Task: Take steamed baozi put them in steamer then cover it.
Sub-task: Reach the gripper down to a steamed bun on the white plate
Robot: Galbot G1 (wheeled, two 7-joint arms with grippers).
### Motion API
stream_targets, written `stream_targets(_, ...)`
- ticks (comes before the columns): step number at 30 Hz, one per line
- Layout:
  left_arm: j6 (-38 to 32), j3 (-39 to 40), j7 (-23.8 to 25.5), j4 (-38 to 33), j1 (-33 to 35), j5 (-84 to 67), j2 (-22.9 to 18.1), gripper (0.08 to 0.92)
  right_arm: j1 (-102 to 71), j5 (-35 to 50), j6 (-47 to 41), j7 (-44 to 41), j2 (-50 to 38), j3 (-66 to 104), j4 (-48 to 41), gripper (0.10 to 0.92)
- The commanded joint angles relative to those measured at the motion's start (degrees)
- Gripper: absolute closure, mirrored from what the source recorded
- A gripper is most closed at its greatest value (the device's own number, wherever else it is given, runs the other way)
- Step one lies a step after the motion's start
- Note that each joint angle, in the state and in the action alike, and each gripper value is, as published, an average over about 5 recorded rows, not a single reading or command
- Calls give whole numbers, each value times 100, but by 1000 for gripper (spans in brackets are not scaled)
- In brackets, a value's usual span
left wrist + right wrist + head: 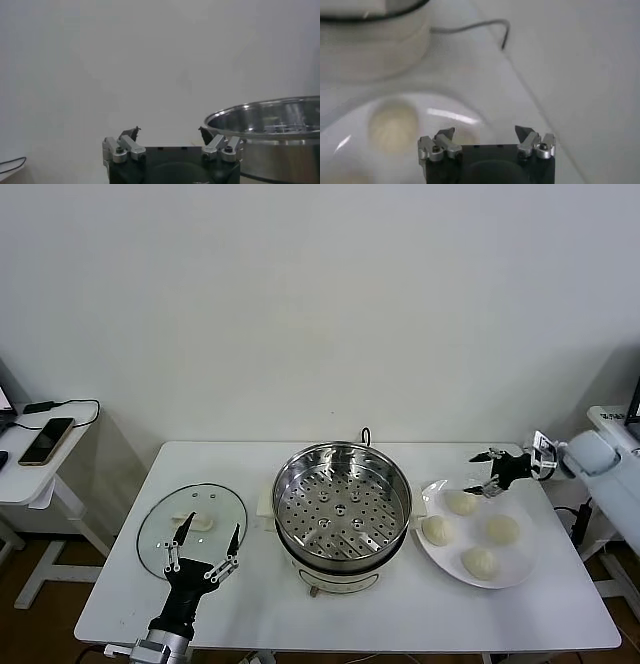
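The steamer (343,447) stands mid-table, a shiny steel pot on a cream base, its perforated tray bare. Several cream-white baozi lie on a white plate (530,559) to its right, the farthest one (462,502) closest to my right gripper (478,474). That gripper hovers open over the plate's far edge, holding nothing. The right wrist view shows its open tips (485,131) above the plate (450,115), with a baozi (392,125) off to one side. My left gripper (212,529) is open and empty over the near side of the glass lid (165,529). The left wrist view shows it (170,131) beside the steamer (270,120).
The white table (300,614) carries everything. A side table at the far left holds a phone (45,441) and a cable. A grey cord (485,25) runs behind the steamer's base. The wall stands close behind the table.
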Motion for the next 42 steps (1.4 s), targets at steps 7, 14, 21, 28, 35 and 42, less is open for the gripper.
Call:
stream_targets(7, 17, -1, -26, -53, 22, -5, -27, 177, 824, -1429, 444, -748, 969, -859, -1267, 203)
stream_targets(14, 3, -36, -41, -23, 31, -9, -29, 177, 703, -1595, 597, -416, 1415, -779, -1648, 203)
stream_targets(21, -1, -19, -59, 11, 9, -23, -30, 177, 631, -1672, 657, -366, 1659, -777, -1794, 203)
stream_targets(28, -16, -25, -81, 42, 5, -44, -17, 177, 633, -1806, 703, -367, 1692, -892, -1757, 271)
stream_targets(35, -18, -18, -115, 87, -18, -63, -21, 177, 735, -1886, 821, -373, 1562, -1097, -1458, 352)
stream_targets(42, -18, -8, -139, 53, -32, -73, -11, 177, 1254, -1695, 1204, -465, 1084, -1593, -310, 358)
